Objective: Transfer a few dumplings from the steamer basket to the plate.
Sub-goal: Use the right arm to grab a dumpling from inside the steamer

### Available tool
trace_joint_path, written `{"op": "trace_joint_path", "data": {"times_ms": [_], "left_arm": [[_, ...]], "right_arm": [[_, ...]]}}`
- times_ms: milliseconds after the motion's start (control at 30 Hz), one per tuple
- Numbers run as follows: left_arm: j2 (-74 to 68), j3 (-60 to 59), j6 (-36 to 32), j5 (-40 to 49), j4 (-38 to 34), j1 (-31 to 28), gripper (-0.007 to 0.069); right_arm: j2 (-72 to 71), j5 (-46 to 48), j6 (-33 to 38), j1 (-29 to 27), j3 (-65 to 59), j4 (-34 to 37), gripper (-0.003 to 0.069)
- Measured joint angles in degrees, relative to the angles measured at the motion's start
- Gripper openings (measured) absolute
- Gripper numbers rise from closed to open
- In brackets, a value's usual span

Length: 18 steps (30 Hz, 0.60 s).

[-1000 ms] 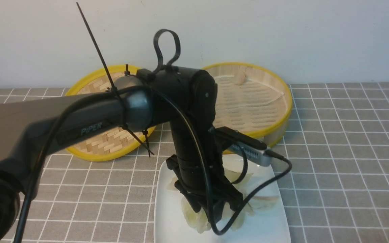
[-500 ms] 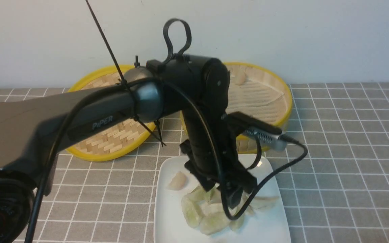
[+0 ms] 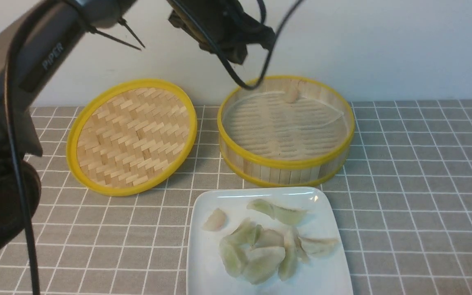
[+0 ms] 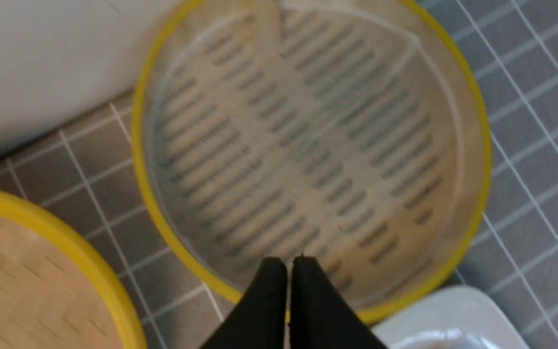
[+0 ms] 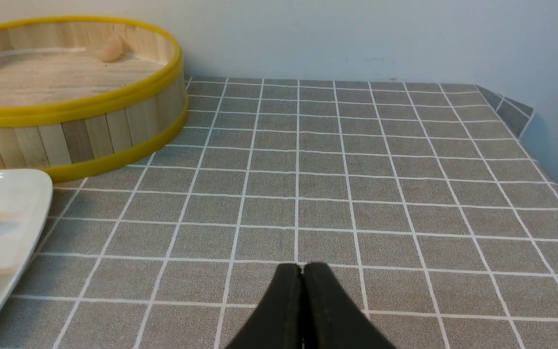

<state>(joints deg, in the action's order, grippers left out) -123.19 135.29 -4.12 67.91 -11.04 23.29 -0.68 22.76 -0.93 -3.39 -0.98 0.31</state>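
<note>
- Grey grid-cloth worktop [image 3: 416, 172] against a pale wall [image 3: 383, 41]. The woven lid [image 3: 131, 137] leans against the wall to the left of the steamer basket [image 3: 285, 164], and the plate [image 3: 203, 266] sits just in front of the basket.
- Plate carries the dumplings [image 3: 260, 252], mostly pale green, bunched near its middle.
- Basket holds only one pinkish dumpling [image 3: 291, 95], resting against its far side.
- Left tool [image 4: 288, 269] hangs high over the basket with its tips together and nothing between them. Its wrist view puts the tips above the near rim.
- So the target lies forward of the left tool, across the whole slatted floor, toward the room wall. I can't read its long axis, it's too small and blurred.
- Right tool [image 5: 302, 271] is closed too and empty, low over bare worktop right of the plate, well apart from the basket. Left arm is the nearer one.
- My read: "a few" is already met. For another pick the left tool must open and reach the far side.
</note>
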Motion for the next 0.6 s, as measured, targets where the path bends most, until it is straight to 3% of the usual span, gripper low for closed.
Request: {"op": "trace_joint_path", "data": {"times_ms": [67, 233, 600], "left_arm": [[-4.10, 5.42, -4.06, 0.00, -5.78, -4.33, -0.0005], [-12.07, 10.15, -12.23, -0.60, -16.00, -7.43, -0.0005], [-19.73, 10.26, -16.77, 2.59, -17.65, -7.36, -0.0005]], "right_arm": [[0.00, 0.00, 0.00, 0.00, 0.00, 0.00, -0.0014], [0.00, 0.00, 0.00, 0.00, 0.00, 0.00, -0.0014], [0.00, 0.00, 0.00, 0.00, 0.00, 0.00, -0.0014]]}}
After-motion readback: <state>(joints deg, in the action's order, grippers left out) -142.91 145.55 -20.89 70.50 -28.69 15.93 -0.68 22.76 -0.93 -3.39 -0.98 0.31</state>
